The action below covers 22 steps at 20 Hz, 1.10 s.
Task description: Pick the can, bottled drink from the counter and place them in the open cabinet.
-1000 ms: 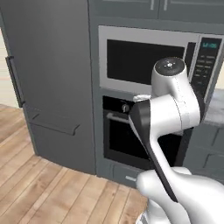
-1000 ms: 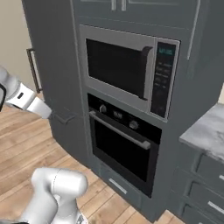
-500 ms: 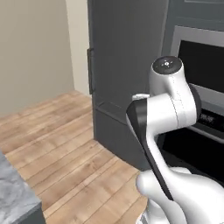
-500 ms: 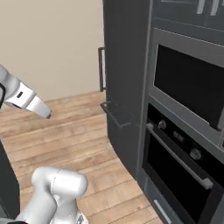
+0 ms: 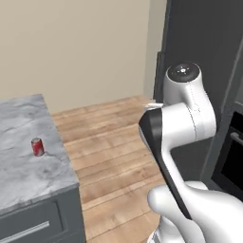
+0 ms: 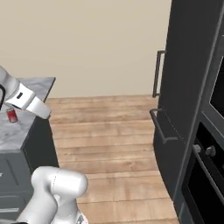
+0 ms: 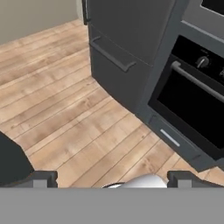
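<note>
The pincer [image 7: 112, 177] stood with its two dark finger tips [image 7: 41, 178] spread wide apart at the bottom of the hand view, and nothing lay between them. Beyond the tips, the hand view looked down on a wood plank floor [image 7: 65, 122]. Farther on and to the right stood a dark grey tall unit [image 7: 127, 39] with a long bar handle on its lower front, and beside it a built-in oven [image 7: 192, 105] with a black glass door, a silver bar handle and control knobs above.

In the left base view the white arm [image 5: 182, 123] rose from the lower right, its dark joint facing the camera. The surface [image 5: 26, 156], a grey-white veined marble island top over dark grey cabinets, occupied the lower left. The can [image 5: 37, 146], red with a silver top, stood upright on the surface near its right edge, well apart from the arm.

In the right base view the can [image 6: 12, 115] appeared at the left on the surface [image 6: 26, 109], partly behind a white arm link [image 6: 26, 99]. The tall unit [image 6: 188, 87] and oven [image 6: 210, 170] stood at the right, across the floor [image 6: 109, 140]. A beige wall [image 6: 87, 43] closed the far side.
</note>
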### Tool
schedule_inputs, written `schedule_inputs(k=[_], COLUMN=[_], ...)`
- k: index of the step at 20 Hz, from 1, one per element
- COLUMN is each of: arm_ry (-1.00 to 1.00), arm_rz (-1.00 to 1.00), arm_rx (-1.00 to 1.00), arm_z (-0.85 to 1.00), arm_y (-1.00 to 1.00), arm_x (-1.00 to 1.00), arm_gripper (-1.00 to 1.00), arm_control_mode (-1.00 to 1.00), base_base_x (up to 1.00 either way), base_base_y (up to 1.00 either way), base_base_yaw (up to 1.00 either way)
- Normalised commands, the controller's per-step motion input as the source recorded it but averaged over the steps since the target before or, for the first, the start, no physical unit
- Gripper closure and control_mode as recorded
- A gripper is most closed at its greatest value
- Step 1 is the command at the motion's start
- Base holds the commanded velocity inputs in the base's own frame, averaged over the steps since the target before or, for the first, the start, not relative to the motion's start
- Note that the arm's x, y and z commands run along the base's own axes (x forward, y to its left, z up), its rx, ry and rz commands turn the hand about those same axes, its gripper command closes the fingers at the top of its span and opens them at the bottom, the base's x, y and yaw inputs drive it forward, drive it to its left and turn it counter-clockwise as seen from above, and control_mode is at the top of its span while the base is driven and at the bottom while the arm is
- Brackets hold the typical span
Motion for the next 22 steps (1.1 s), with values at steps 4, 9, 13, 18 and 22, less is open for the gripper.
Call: schedule_inputs(k=[4, 9, 13, 18, 22], arm_ry=[0.0, 0.0, 0.0, 0.0, 0.0], arm_rz=[0.0, 0.0, 0.0, 0.0, 0.0], arm_rx=[0.0, 0.0, 0.0, 0.0, 0.0], arm_z=[0.0, 0.0, 0.0, 0.0, 0.0], arm_y=[0.0, 0.0, 0.0, 0.0, 0.0], arm_x=[0.0, 0.0, 0.0, 0.0, 0.0], arm_gripper=[-1.0, -1.0, -1.0, -1.0, -1.0], arm_control_mode=[1.0, 1.0, 1.0, 1.0, 1.0], base_base_x=[0.03, 0.02, 0.0, 0.18, 0.1], base_base_y=[0.39, -0.02, -0.28, 0.11, 0.57], base_base_yaw=[0.35, 0.4, 0.28, 0.02, -0.11])
